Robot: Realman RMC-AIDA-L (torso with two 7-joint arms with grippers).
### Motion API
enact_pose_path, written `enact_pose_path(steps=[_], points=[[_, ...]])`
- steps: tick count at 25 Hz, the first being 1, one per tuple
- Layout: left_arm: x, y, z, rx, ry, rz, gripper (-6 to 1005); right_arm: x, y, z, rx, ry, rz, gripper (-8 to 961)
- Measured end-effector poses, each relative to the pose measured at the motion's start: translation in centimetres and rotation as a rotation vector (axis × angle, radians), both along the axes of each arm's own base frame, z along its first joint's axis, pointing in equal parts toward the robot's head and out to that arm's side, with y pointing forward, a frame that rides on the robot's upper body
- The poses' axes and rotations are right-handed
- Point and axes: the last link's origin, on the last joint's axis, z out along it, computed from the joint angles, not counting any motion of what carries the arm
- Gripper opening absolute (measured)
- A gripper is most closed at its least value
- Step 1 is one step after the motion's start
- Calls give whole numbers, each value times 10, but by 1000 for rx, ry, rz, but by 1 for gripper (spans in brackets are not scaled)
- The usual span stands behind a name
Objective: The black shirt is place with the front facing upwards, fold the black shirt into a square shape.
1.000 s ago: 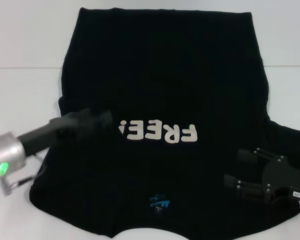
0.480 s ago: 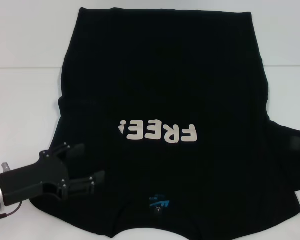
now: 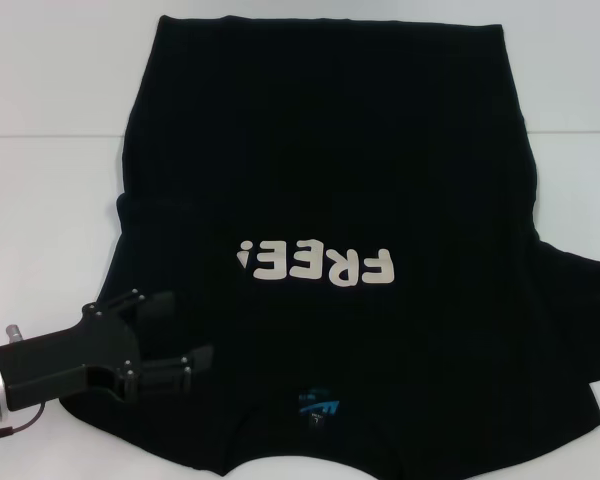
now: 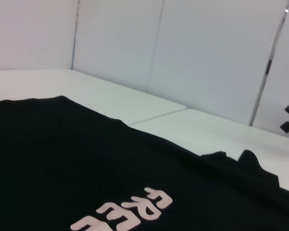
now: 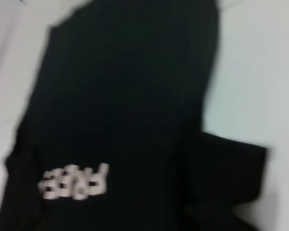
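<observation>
Fingers of the left gripper [image 3: 170,335] stand spread at the lower left of the head frame, two black prongs pointing toward the frame's right with a gap between them and nothing in it. They hover over, or rest on, the lower-left part of the black shirt [image 3: 330,180]; whether they touch the cloth I cannot tell. From the gripper, the bulk of the garment lies up and to the right.

That shirt fills the middle of the head frame, flat on the white table [image 3: 40,80], front up. Its long axis runs from the frame's top, where the hem lies, down to the bottom, where the collar and the small blue neck label [image 3: 318,405] sit. White lettering [image 3: 315,265] crosses it upside down a little below centre. The sleeve on the frame's left seems already tucked in; the sleeve [image 3: 580,300] at the lower right sticks out past the body line.

The left arm is the nearer one by far: the right gripper is not in the head view at all, and its wrist camera looks down on the garment from some height.

Count: one shirt, one line of lettering, one label, one gripper visible, one table surface with a seam [image 3: 50,135] across it.
</observation>
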Motion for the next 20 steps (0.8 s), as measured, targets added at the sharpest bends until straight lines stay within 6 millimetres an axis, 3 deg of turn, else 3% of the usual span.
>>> enact_pose_path(steps=[4, 10, 20], points=[[0, 1, 0, -6, 19, -17, 949, -7, 19, -6, -34, -83, -9, 914], [0, 2, 2, 1, 25, -19, 948, -12, 45, -39, -98, -196, 7, 912], [-2, 1, 2, 7, 24, -5, 948, -16, 59, -67, -124, -236, 27, 909]])
